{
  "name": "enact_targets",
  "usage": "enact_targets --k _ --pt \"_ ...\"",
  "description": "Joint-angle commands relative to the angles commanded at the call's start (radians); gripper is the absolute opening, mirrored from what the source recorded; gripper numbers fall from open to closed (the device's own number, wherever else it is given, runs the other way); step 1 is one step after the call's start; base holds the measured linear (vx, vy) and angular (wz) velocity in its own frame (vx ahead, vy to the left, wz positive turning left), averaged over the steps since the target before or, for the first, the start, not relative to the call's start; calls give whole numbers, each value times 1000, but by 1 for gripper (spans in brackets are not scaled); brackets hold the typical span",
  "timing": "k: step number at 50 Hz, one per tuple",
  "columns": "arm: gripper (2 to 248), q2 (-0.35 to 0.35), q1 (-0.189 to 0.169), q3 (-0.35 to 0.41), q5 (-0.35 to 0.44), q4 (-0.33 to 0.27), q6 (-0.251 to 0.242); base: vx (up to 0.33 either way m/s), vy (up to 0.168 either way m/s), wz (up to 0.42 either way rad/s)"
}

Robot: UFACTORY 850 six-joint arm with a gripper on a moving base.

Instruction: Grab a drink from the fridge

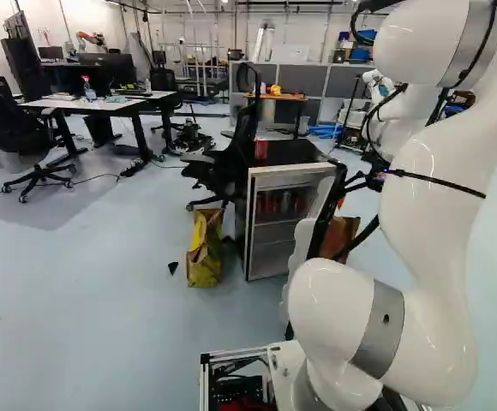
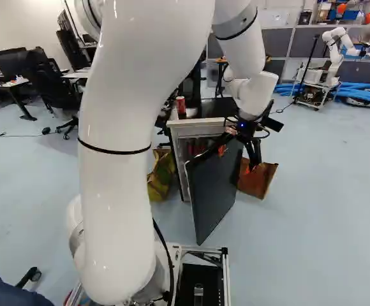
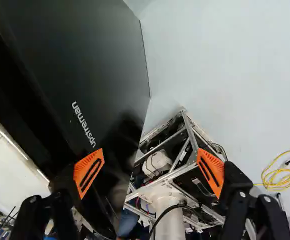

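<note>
My gripper (image 2: 237, 159) is beside the top of the fridge's black door (image 2: 214, 191) in the right base view. In the wrist view the gripper (image 3: 150, 172) stands wide open, one orange pad over the door's dark outer face (image 3: 80, 65) and the other beyond its edge; nothing is gripped. Whether the pad touches the door I cannot tell. The fridge (image 1: 293, 152) has its door swung open, and red cans (image 1: 274, 204) show on an upper shelf in the left base view. One red can (image 1: 261, 149) stands on the fridge's top.
A yellow bag (image 1: 205, 253) stands beside the fridge, a brown bag (image 2: 256, 178) behind the door. An office chair (image 1: 228, 163) is at the fridge's far side. Another robot (image 2: 333, 57) stands farther back. A yellow cable (image 3: 279, 177) lies on the floor.
</note>
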Motion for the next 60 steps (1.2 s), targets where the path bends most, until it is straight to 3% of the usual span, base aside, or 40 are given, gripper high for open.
enact_targets --k 60 --pt "247 87 229 132 22 -1 0 0 0 0"
